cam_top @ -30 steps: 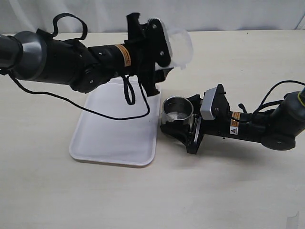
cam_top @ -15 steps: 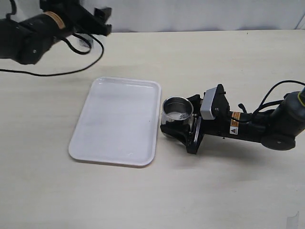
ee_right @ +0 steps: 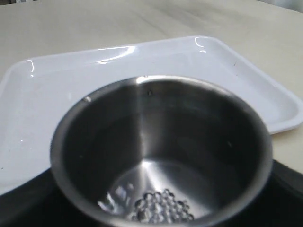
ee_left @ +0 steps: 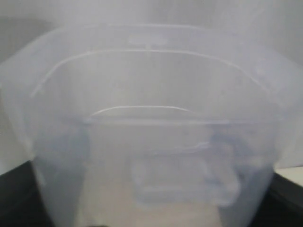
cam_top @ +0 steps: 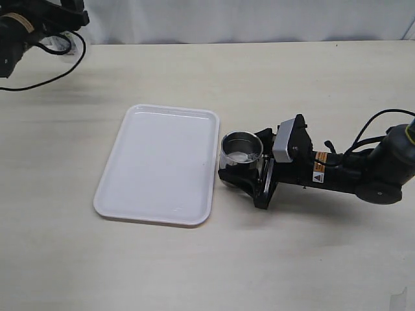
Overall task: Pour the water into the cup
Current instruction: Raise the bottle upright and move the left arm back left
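The steel cup (cam_top: 242, 148) stands on the table just right of the white tray, and my right gripper (cam_top: 245, 170) is shut around it. In the right wrist view the cup (ee_right: 161, 142) fills the frame. A little water (ee_right: 163, 208) with a cluster of bubbles lies at its bottom. My left arm (cam_top: 32, 23) is pulled back to the far left corner. The left wrist view is filled by a translucent plastic tumbler (ee_left: 151, 118) held in the left gripper, whose jaws show on both sides of it.
A white rectangular tray (cam_top: 162, 162) lies left of the cup, with nothing on it; its rim shows behind the cup in the right wrist view (ee_right: 71, 80). A black cable (cam_top: 65, 61) hangs from the left arm. A pale wall runs along the table's far edge.
My left arm with the tumbler has swung from above the cup away to the far left corner. The right gripper and the cup have not moved.
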`<state>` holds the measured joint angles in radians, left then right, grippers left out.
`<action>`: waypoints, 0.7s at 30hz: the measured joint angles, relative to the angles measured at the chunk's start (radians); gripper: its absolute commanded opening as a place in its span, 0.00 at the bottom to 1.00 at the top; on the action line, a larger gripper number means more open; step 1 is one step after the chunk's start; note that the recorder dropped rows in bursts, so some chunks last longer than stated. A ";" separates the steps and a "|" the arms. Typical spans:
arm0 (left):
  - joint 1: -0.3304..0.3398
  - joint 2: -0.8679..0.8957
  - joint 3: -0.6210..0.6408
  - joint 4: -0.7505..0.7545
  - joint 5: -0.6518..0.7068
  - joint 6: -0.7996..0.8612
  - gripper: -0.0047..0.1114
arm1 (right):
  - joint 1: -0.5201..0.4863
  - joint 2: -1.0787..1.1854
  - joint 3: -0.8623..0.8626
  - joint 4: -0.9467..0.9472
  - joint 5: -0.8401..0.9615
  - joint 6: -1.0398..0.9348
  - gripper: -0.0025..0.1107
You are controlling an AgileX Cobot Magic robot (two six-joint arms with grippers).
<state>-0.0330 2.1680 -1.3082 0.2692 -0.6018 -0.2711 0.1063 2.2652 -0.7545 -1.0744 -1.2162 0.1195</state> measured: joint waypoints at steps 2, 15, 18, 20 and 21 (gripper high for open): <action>0.000 0.029 0.000 0.032 -0.012 0.024 0.04 | 0.000 0.000 0.000 0.000 0.000 0.000 0.06; 0.000 0.140 0.000 0.080 -0.108 0.036 0.04 | 0.000 0.000 0.000 0.000 0.000 0.000 0.06; 0.000 0.154 0.000 0.082 -0.149 0.036 0.04 | 0.000 0.000 0.000 0.000 0.000 0.000 0.06; 0.000 0.160 0.000 0.086 -0.158 0.036 0.04 | 0.000 0.000 0.000 0.000 0.000 0.000 0.06; 0.000 0.160 0.000 0.086 -0.160 0.036 0.04 | 0.000 0.000 0.000 0.000 0.000 0.000 0.06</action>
<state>-0.0330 2.3276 -1.3082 0.3555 -0.7616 -0.2352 0.1063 2.2652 -0.7545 -1.0744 -1.2162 0.1195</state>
